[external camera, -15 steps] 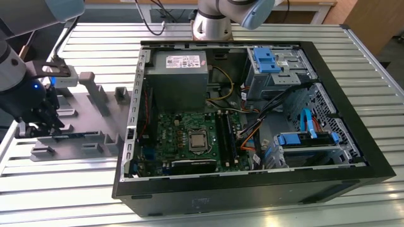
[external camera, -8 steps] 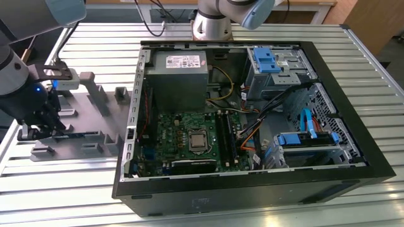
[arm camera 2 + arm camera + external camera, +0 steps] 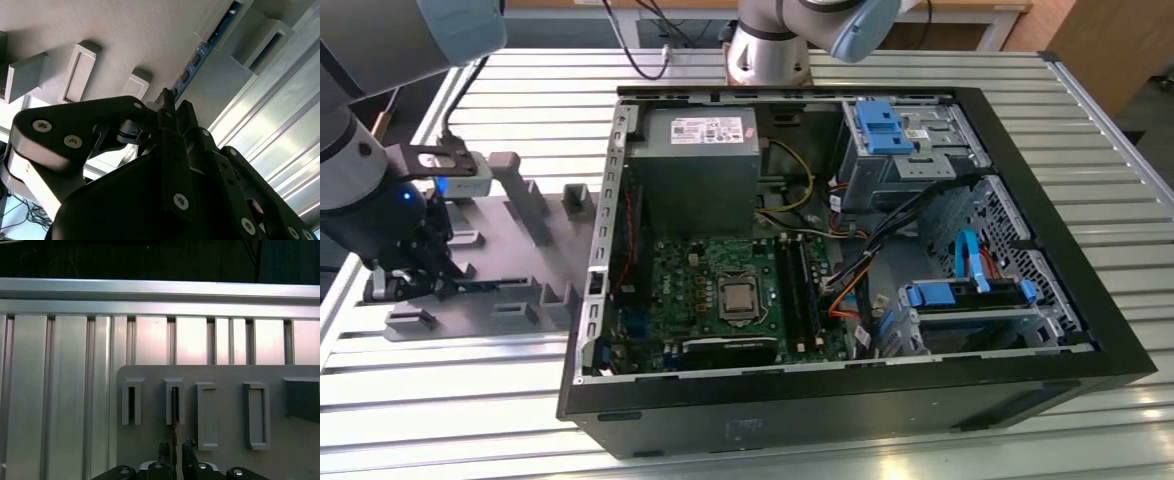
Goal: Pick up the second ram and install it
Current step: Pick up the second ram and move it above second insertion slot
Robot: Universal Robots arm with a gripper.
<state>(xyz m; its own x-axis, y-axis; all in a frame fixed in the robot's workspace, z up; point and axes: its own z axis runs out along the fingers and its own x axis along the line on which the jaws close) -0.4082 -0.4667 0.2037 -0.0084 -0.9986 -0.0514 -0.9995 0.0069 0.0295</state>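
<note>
The second ram stands on edge in a slot of the grey holder plate, showing as a thin dark strip. In the second wrist view the ram runs away from the fingertips as a dark strip with bluish glints. My gripper straddles its near end, one black finger on each side, with a small gap still visible, so it is open. In the exterior view the gripper hangs low over the holder plate, at the exterior view's left of the PC case.
The open black PC case lies at the exterior view's right of the holder, with the green motherboard and its long black slots inside. Grey holder blocks rise from the plate. All of it rests on a ribbed aluminium table.
</note>
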